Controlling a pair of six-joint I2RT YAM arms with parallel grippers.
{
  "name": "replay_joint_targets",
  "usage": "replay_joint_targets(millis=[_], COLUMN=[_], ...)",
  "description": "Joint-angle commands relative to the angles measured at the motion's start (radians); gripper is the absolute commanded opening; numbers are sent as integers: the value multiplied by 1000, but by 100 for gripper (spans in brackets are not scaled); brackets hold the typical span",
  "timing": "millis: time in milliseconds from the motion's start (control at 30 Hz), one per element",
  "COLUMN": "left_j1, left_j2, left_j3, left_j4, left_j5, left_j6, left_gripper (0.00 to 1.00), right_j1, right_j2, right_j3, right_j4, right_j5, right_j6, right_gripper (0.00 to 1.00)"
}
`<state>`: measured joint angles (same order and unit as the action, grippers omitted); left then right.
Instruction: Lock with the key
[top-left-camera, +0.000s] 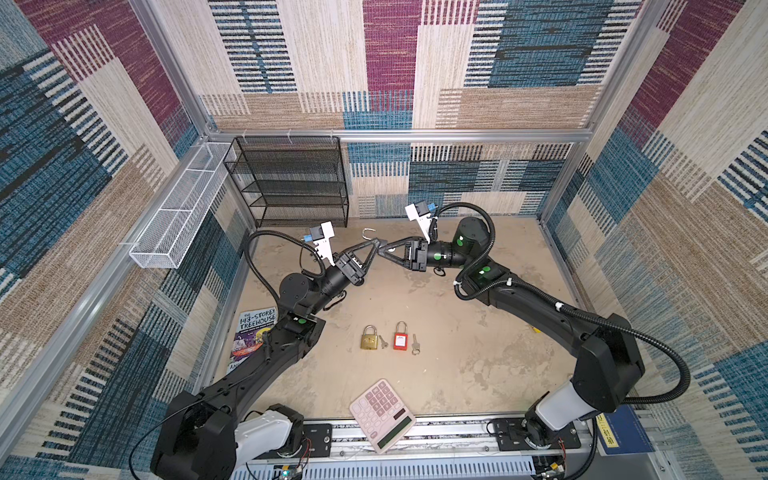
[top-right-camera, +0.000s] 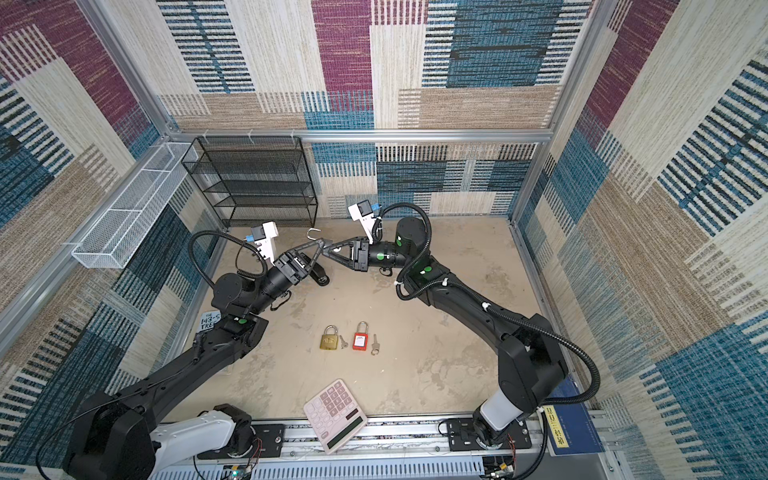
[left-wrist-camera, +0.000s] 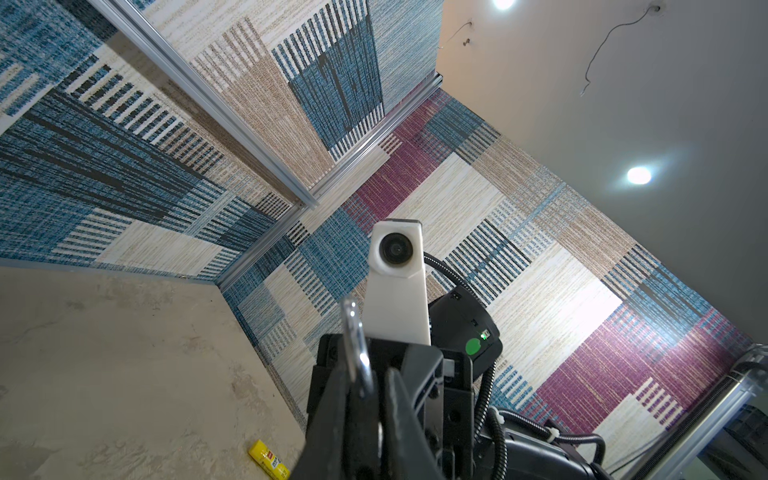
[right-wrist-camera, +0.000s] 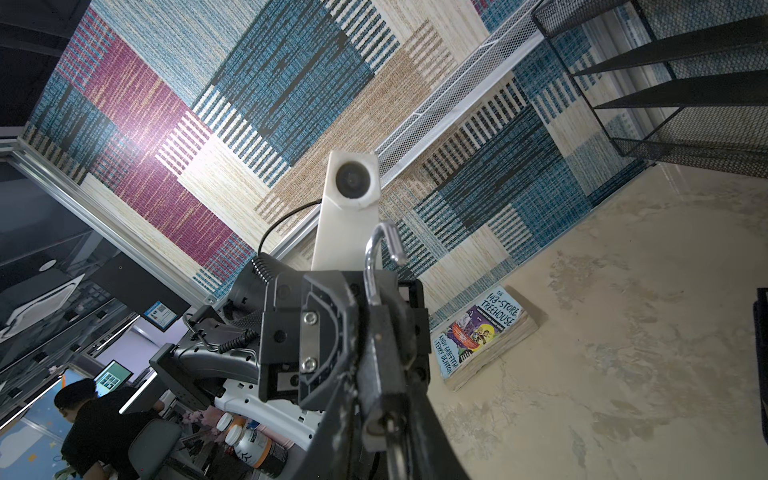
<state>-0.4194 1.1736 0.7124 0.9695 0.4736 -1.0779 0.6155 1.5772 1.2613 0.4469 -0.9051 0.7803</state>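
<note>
Over on the left wall you've got a white mesh basket (top-left-camera: 166, 232), with a paperback (top-left-camera: 254, 332) lying flat on the table below it, partly under your left arm. Just right of that, a black mesh shelf (top-left-camera: 291, 183) stands against the back wall.

Middle of the table, toward the back, is where it's all happening. Your left gripper (top-left-camera: 375, 242) and right gripper (top-left-camera: 381, 248) meet tip to tip up in the air. The left one's jaws are clamped on a dark padlock (right-wrist-camera: 376, 365). Its silver shackle (right-wrist-camera: 367, 270) is swung open and sticks up like a hook between the two wrist cameras. The right jaws have narrowed in around the keyhole end of that lock. I honestly can't tell whether they're gripping it, or whether there's a key between them.

Closer to you, lying flat on the table: a brass padlock (top-left-camera: 368, 337) with a small key (top-left-camera: 382, 341) just beside it on its right. Next comes a red padlock (top-left-camera: 400, 338) with its own key (top-left-camera: 415, 345) on its right. None of those four are being touched. A pink calculator (top-left-camera: 382, 415) sits at the front edge, half over the rail.

Right side: a small yellow packet (left-wrist-camera: 268, 459) lies on the table near your right arm.
</note>
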Motion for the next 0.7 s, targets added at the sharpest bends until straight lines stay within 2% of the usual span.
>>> replay_joint_targets(millis=[0, 100, 667], left_j1=[5, 7, 9], left_j2=[5, 10, 25], left_j3=[-1, -1, -10], left_j4=[56, 75, 119], left_j5=[13, 16, 23], left_j6=[-23, -35, -60], left_gripper=[2, 2, 5], right_j1=[4, 2, -15], right_j2=[-7, -26, -23], right_j3=[13, 6, 26], right_j4=[9, 4, -2], right_j5=[-7, 19, 20], right_j6=[-2, -27, -11], right_gripper=[23, 20, 24])
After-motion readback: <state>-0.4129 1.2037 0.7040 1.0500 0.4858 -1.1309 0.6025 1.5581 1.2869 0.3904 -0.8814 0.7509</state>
